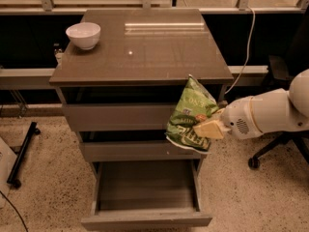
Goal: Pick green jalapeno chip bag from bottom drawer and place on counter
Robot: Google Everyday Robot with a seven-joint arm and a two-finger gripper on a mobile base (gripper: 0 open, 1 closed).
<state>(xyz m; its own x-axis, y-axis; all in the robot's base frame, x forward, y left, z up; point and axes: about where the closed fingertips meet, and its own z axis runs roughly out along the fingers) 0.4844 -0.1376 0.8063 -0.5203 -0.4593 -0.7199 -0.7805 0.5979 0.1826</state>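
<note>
The green jalapeno chip bag [189, 116] hangs in the air in front of the cabinet's right side, level with the upper two drawers and just below the counter [145, 50] edge. My gripper [208, 128] comes in from the right on a white arm and is shut on the bag's lower right part. The bottom drawer [146, 195] is pulled out below the bag and its inside looks bare.
A white bowl [83, 35] stands at the counter's back left corner. A white cable [247, 47] hangs behind the cabinet on the right. An office chair base [270, 153] stands on the floor at right. A black stand leg [21, 153] lies at left.
</note>
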